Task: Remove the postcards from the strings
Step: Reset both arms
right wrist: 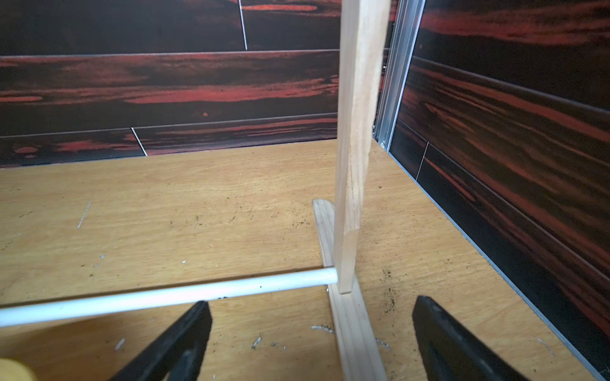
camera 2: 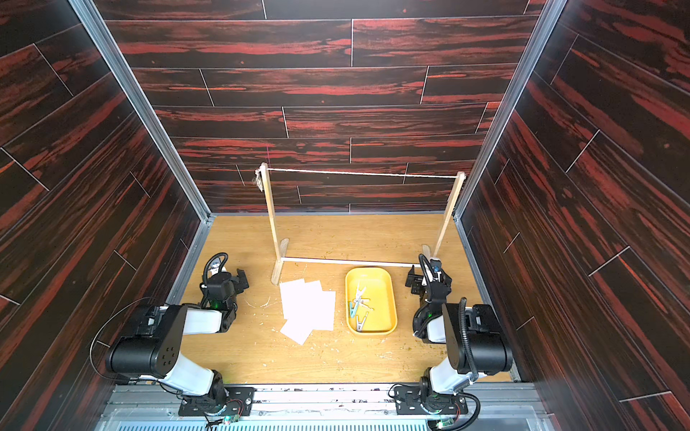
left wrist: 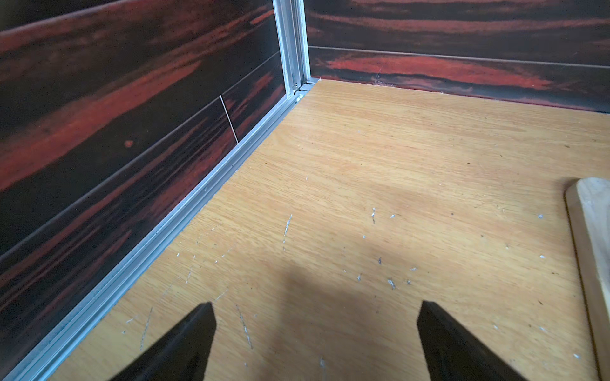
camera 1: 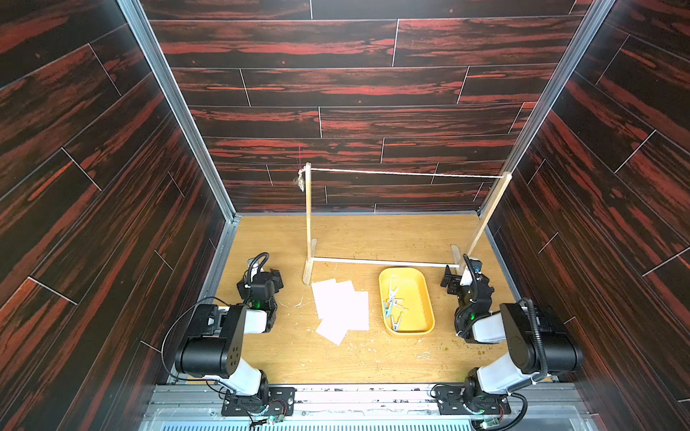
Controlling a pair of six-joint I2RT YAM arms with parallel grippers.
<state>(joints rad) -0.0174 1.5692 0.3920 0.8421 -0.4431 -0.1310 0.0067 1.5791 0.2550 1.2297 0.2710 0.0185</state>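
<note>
My left claw stood spread wide and empty, its black fingers low over the scuffed wooden table, close to the wall. Off to its inner side lay a wooden foot of the stand.

My right claw was spread just as wide and pinched nothing. Under the gap between its fingers ran the stand's other foot. The light-wood post rose just ahead of it. The white rod left that post and crossed in front of one finger. I could not tell whether it touched.

Between my two claws, the postcards lay flat on the table in an overlapping white heap, nearer my left claw. A yellow tray sat just beside them, toward my right claw, with clothespins in it.

High above both claws, the strings ran bare from post top to post top, well apart from the cards, with a frayed knot at the end on my left claw's side.
</note>
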